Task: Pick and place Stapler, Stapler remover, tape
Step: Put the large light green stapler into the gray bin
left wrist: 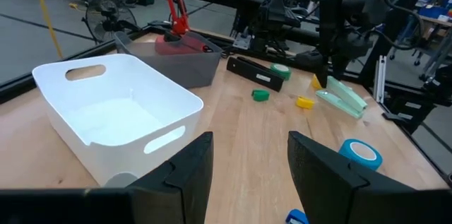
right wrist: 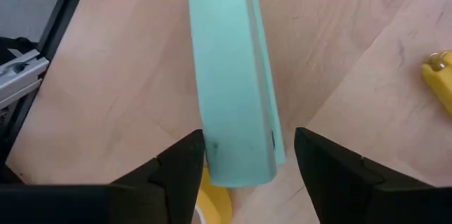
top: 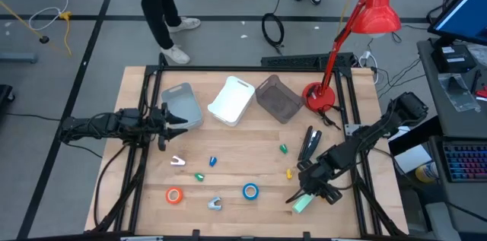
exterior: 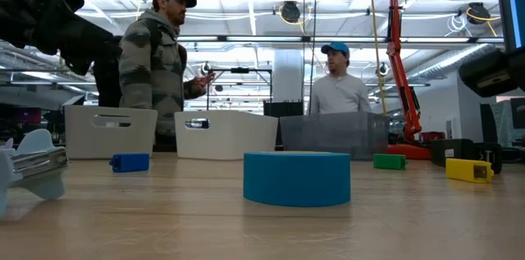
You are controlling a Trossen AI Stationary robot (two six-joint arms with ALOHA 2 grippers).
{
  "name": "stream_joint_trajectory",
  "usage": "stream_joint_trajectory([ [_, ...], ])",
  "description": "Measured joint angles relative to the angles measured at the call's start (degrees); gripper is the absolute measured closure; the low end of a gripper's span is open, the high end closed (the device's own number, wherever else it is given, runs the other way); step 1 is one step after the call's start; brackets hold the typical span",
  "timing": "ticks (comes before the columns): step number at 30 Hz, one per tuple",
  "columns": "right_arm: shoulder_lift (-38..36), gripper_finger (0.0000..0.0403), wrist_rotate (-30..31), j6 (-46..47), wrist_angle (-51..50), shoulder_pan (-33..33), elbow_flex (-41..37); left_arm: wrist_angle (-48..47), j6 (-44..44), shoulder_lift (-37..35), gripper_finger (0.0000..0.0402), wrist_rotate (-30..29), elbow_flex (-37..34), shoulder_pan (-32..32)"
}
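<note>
A mint-green stapler (top: 302, 204) lies flat near the table's right near corner. My right gripper (top: 310, 192) hovers over it, open, with a finger on either side of the stapler's end (right wrist: 236, 146). A black stapler (top: 308, 144) lies farther back. Blue tape (top: 250, 191) and orange tape (top: 174, 195) lie flat near the near edge. A yellow thing (right wrist: 212, 206) shows beneath the right gripper. A white staple remover (top: 177, 161) and a grey one (top: 214, 204) rest on the wood. My left gripper (top: 173, 119) waits open beside the grey bin (top: 184, 104). My right gripper comes at the mint-green stapler from above, pointing down, fingers across its narrow end (right wrist: 212, 146). One finger (right wrist: 185, 164) stands right against the stapler's side and the other stands apart from it. Whether the near finger touches, I cannot tell.
A white bin (top: 231, 101) and a dark see-through bin (top: 278, 98) stand at the far side next to a red desk lamp (top: 319, 96). Small blue (top: 212, 161), green (top: 283, 149) and yellow (top: 290, 172) pieces dot the middle. Two people stand beyond the far edge.
</note>
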Motion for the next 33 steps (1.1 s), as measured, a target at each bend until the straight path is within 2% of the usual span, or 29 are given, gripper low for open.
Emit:
stream_joint_trajectory([
  [9,0.00,0.0214,-0.02,0.00,0.01,0.00,0.00,0.00,-0.02,-0.01,0.0217,0.00,0.00,0.02],
  [19,-0.02,0.0264,-0.07,0.00,0.03,0.00,0.00,0.00,0.12,-0.01,0.0217,0.00,0.00,0.02],
  [33,-0.04,0.0269,0.02,1.91,0.03,0.00,0.00,0.00,0.61,0.00,0.0217,0.00,0.00,0.00],
])
